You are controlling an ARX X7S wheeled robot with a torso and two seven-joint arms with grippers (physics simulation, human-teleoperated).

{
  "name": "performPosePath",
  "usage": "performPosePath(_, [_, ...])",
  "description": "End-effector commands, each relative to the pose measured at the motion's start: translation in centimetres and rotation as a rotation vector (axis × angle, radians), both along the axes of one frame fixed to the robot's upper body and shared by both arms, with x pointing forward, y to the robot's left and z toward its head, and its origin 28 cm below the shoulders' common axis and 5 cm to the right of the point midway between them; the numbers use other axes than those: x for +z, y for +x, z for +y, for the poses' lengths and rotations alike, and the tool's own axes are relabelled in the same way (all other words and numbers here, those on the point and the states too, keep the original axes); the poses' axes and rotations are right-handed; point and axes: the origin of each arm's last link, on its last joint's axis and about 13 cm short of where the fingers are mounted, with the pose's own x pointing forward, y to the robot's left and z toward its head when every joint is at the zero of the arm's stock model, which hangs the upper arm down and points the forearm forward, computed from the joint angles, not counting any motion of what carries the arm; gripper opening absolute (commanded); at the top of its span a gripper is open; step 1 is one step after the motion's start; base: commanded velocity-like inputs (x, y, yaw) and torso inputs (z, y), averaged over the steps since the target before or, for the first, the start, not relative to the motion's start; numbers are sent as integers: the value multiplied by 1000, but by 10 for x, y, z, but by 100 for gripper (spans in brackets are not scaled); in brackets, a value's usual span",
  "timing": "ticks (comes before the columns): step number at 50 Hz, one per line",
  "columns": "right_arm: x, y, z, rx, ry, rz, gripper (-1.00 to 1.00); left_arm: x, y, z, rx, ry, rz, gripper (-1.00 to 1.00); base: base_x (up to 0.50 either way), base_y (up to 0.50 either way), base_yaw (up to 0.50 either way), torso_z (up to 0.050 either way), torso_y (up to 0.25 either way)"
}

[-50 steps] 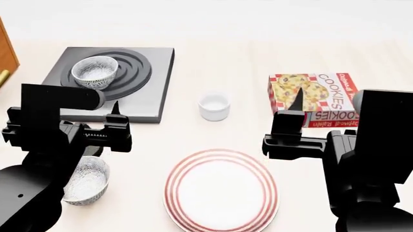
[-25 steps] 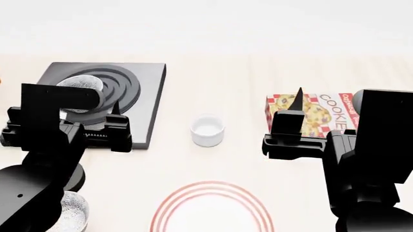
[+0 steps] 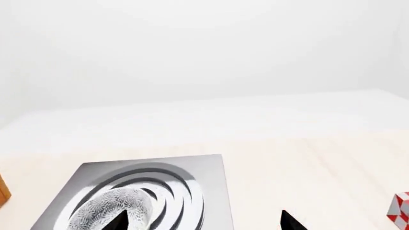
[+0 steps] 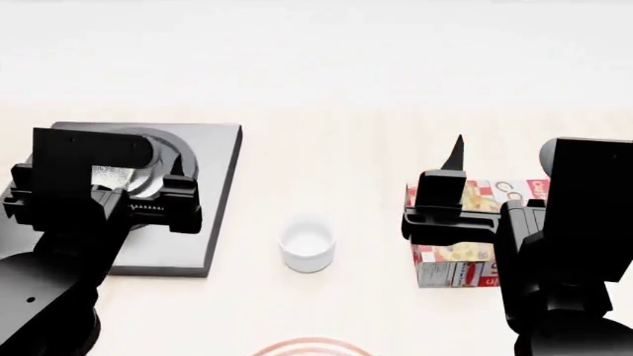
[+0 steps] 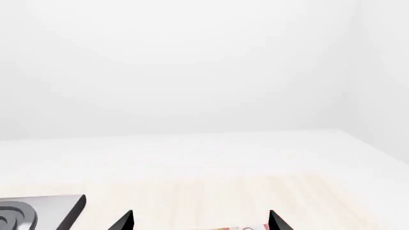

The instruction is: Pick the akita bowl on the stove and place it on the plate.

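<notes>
Speckled bowl (image 3: pixel 114 213) sits untouched on the stove (image 4: pixel 198 222) at the bench's left edge. Left claw (image 3: pixel 201 220) hangs spread above it, right claw (image 5: pixel 199 220) spread and empty. Plate (image 4: pixel 314 345) waits bare; everything remains.

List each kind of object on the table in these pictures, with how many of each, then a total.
Speckled bowl: 2
Stove: 1
White cup: 1
Cookie box: 1
Red-ringed plate: 1, only its rim showing
Total: 6
</notes>
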Motion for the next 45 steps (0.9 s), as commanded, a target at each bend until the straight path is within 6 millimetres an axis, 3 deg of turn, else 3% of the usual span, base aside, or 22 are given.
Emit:
performPosePath(1, [0,0,0,1,0,0,100,-1,1,0,1,0,0,100,262,-27,0,0,0])
performPosePath(24, [-1,0,0,-5,2,14,100,1,-1,1,-5,3,1,100,265,-25,0,0,0])
performPosePath(27, [0,0,-1,-12,18,12,100,9,0,2,-7,-9,-5,100,8,0,0,0,0])
performPosePath(35, [0,0,-1,-15,22,14,100,66,27,10,27,23,-64,100,0,0,0,0,0])
performPosePath(45, [-1,0,-1,-12,20,9,100,111,62,12,46,91,-65,100,0,0,0,0,1])
